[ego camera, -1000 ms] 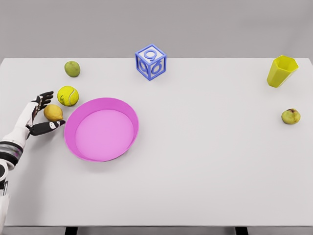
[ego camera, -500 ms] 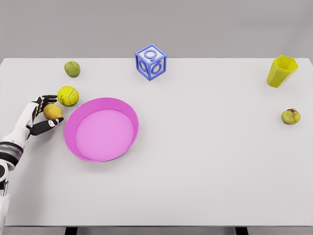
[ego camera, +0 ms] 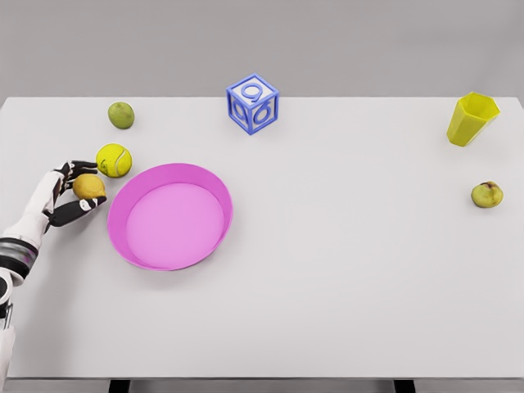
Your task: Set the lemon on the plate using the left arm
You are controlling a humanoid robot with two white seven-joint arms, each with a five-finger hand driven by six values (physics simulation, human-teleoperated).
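The lemon (ego camera: pixel 88 187) lies on the white table (ego camera: pixel 327 286) at the far left, just beside the left rim of the pink plate (ego camera: pixel 170 215) and outside it. The left hand (ego camera: pixel 65 193) is closed around the lemon: the dark fingers (ego camera: pixel 78 166) curl over its upper side and the thumb (ego camera: pixel 78 210) presses along its lower side, so that the fruit sits between them. The white left forearm enters from the lower left edge of the head view. A yellow tennis ball (ego camera: pixel 114 160) rests just above and to the right of the lemon, near the fingertips and close to the plate's upper left rim. A green fruit (ego camera: pixel 121 115) lies farther back along the same side, well apart from the hand. The plate holds nothing. A blue letter cube (ego camera: pixel 252 104) stands near the far edge of the table, around the middle. At the far right, a yellow cup (ego camera: pixel 472 118) stands upright near the back corner, and a yellow-green fruit with a brown spot (ego camera: pixel 487 195) lies nearer to the front, apart from the cup. The right arm does not appear in the head view.
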